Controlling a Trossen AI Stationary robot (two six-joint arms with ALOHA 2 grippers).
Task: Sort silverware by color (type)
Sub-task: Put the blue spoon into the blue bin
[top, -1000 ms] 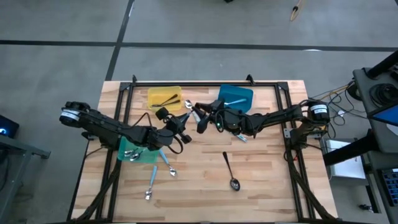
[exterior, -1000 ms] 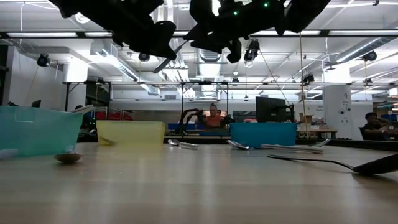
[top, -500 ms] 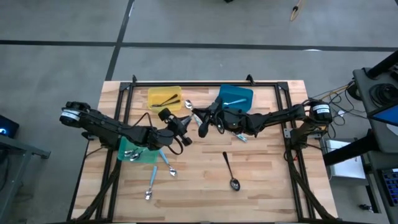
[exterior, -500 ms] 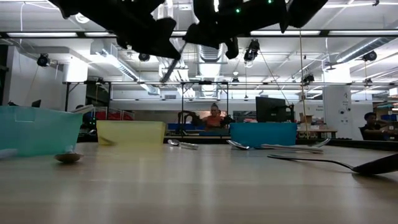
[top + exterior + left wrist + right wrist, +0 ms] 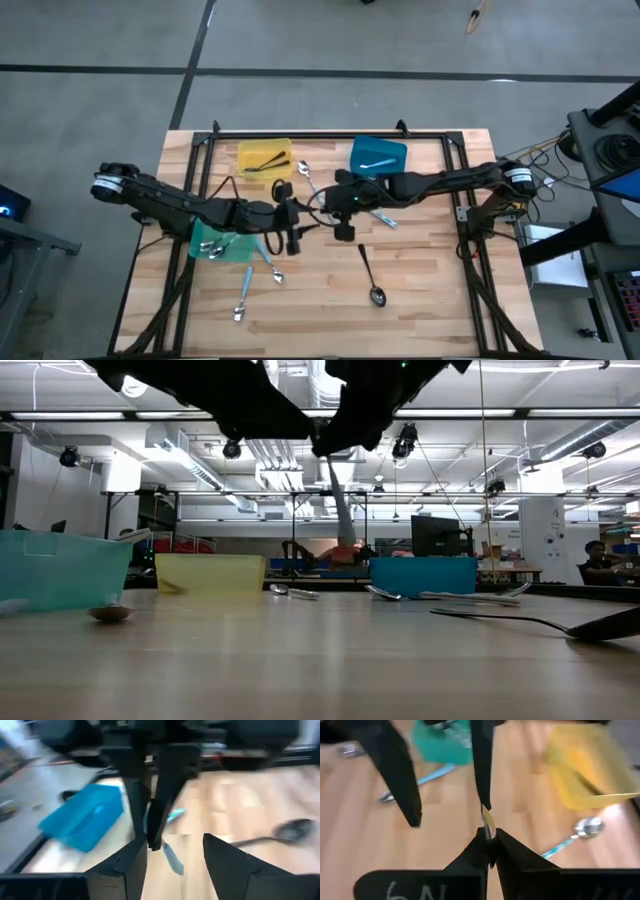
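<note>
My right gripper [image 5: 489,839] is shut on a slim grey utensil [image 5: 342,510], one piece of the silverware, above the table's middle [image 5: 343,226]. My left gripper [image 5: 172,845] stands open right beside it [image 5: 292,236], with one finger close to the utensil; whether that finger touches it, I cannot tell. More silverware lies on the table: a dark spoon [image 5: 370,275], two light-blue-handled pieces [image 5: 245,295] [image 5: 271,262], and a silver spoon [image 5: 305,172]. My right gripper pinches the utensil by one end [image 5: 487,822] between its two fingertips. The fingers slant downward from the table's right side. In the low view the utensil hangs about upright below the gripper, well clear of the table.
A yellow bin [image 5: 265,157] with dark pieces and a blue bin [image 5: 378,155] stand at the far side. A green bin [image 5: 222,245] stands at the left, under my left arm. Another utensil [image 5: 386,219] lies under the right arm. People sit in the room beyond the table.
Both grippers have swung toward the table's near edge, and the right one has tipped downward. The utensil, which was tilted at the left gripper, now hangs about upright under the right gripper.
</note>
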